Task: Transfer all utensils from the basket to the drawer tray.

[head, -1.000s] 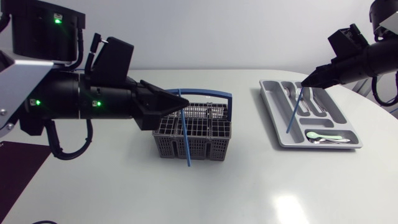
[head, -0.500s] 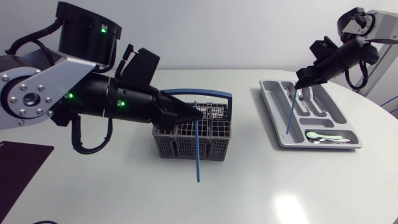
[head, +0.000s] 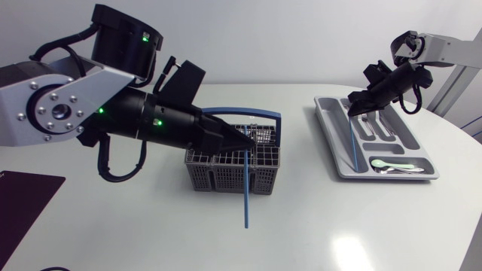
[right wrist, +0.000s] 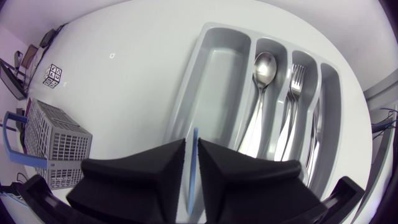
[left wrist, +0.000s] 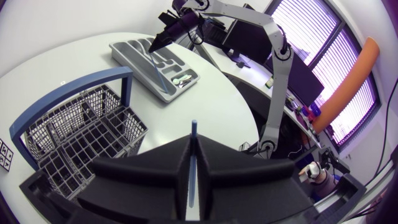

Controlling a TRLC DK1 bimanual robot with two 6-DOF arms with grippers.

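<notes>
My left gripper [head: 247,143] [left wrist: 193,155] is shut on a thin blue stick [head: 245,192] [left wrist: 193,134], which hangs almost upright in front of the grey wire basket [head: 226,169] [left wrist: 81,130] with the blue handle. Over the far end of the grey drawer tray [head: 331,143] [right wrist: 211,68] is my right gripper [head: 352,108] [right wrist: 191,155], its fingers slightly apart. A second blue stick [head: 354,147] [right wrist: 193,140] slants down into the tray's leftmost long compartment, its upper end loose between those fingers. A spoon [right wrist: 263,65], forks [right wrist: 293,87] and knives fill the other slots.
A pale green spoon [head: 392,164] lies in the tray's cross compartment at the near end. A dark mat [head: 22,199] covers the table's front left corner. A small printed marker [right wrist: 52,76] sits on the table near the basket.
My left arm has lowered its blue stick slightly and carried it rightward. My right gripper lowered its stick into the tray's left compartment and its fingers have parted slightly.
</notes>
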